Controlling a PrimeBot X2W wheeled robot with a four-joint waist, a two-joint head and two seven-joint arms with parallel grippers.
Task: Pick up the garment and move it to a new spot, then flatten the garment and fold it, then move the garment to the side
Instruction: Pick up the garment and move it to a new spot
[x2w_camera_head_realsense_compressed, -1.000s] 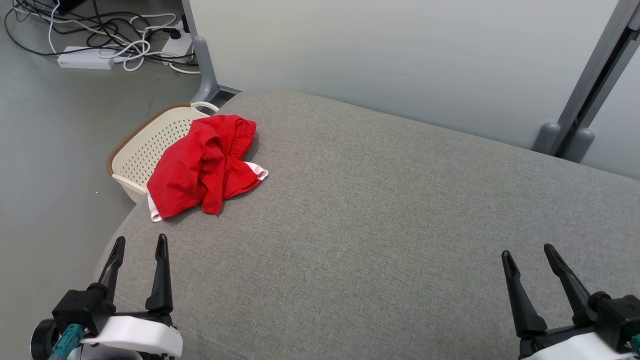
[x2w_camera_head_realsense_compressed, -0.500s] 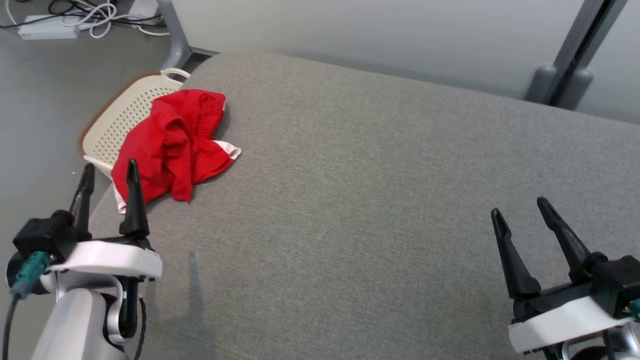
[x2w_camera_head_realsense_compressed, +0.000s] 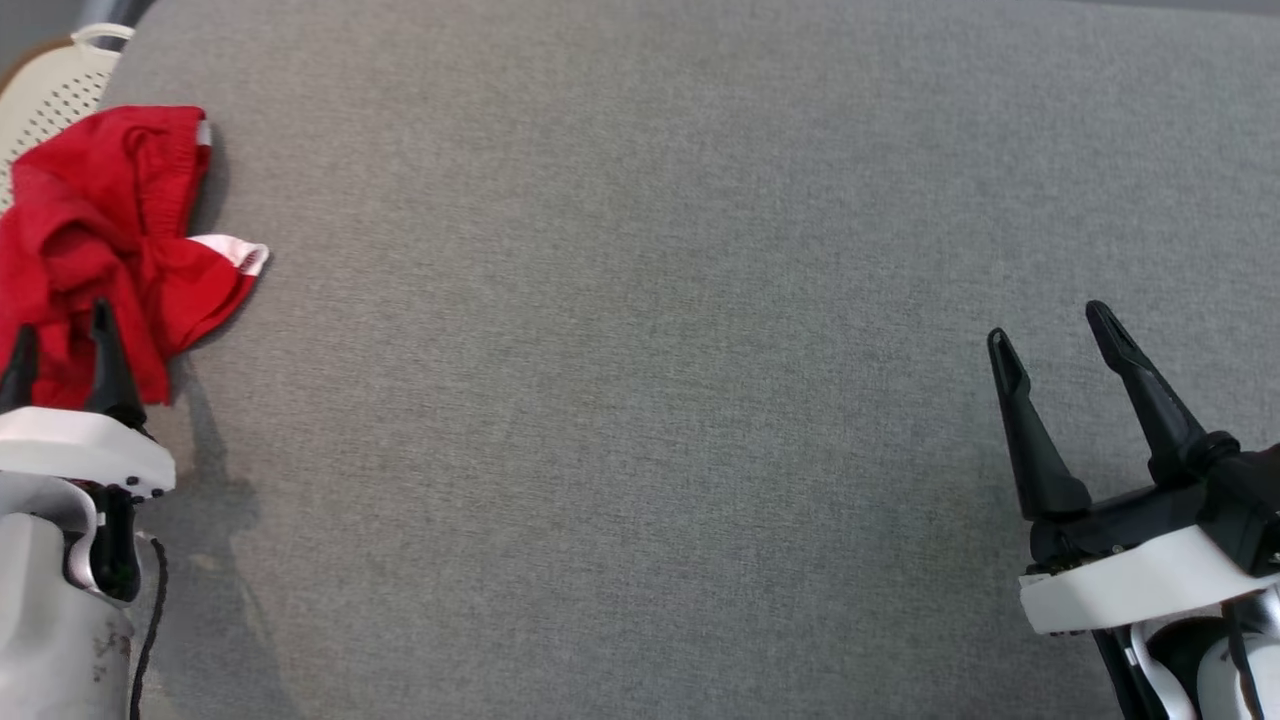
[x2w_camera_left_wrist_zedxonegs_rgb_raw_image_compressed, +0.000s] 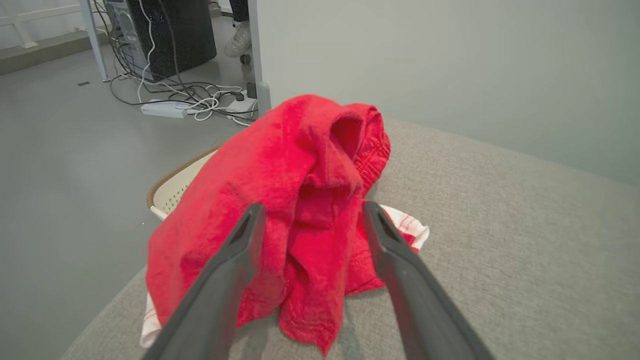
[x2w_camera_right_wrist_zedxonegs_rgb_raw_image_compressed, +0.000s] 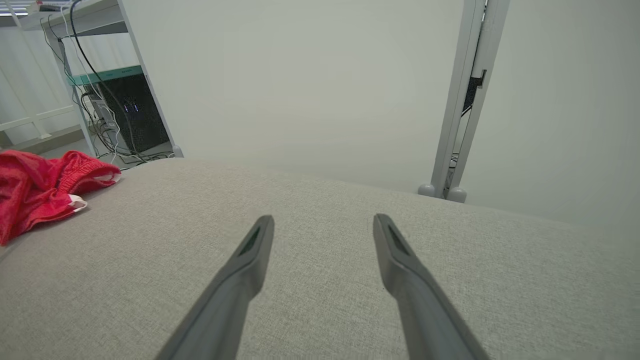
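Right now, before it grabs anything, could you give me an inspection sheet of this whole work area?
Surface: grey fabric cushion, with the garment at its left edge.
Job's things: red garment, crumpled, white trim showing, partly over the basket.
Clutter: cream perforated basket beside the cushion's edge.
Grippers: left gripper open, fingers framing a garment fold, contact unclear; right gripper open, over the cushion, far from the garment.
Cables: tangled cables and a white power strip on the floor.
Surroundings: pale partition, dark computer tower, a person's shoe.
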